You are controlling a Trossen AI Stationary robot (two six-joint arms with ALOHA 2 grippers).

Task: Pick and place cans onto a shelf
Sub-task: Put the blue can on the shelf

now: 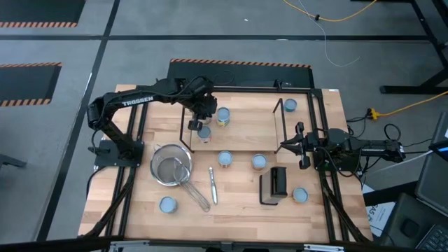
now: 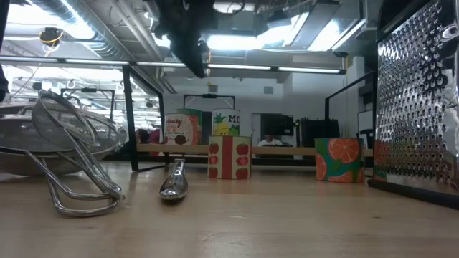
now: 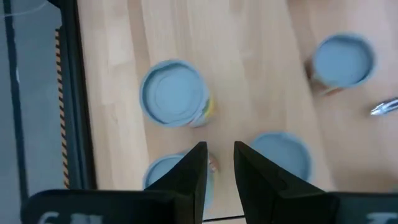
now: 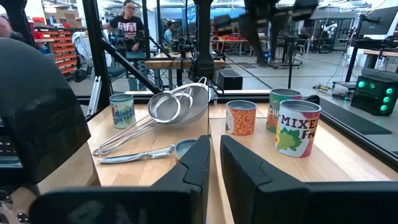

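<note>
Right now the left end effector (image 1: 203,116) hangs above the shelf (image 1: 245,129), its fingers (image 3: 191,171) a little apart and holding nothing, over three cans (image 1: 222,115) that stand on the shelf's left part. Five more cans sit off the shelf on the table (image 1: 231,210): one behind the shelf's right wire frame, two just in front of the shelf, one by the black box (image 1: 275,183), and one near the empty mesh strainer (image 1: 171,166). Over at the table's right edge, the right end effector (image 1: 299,145) waits with its fingers nearly closed and empty.
</note>
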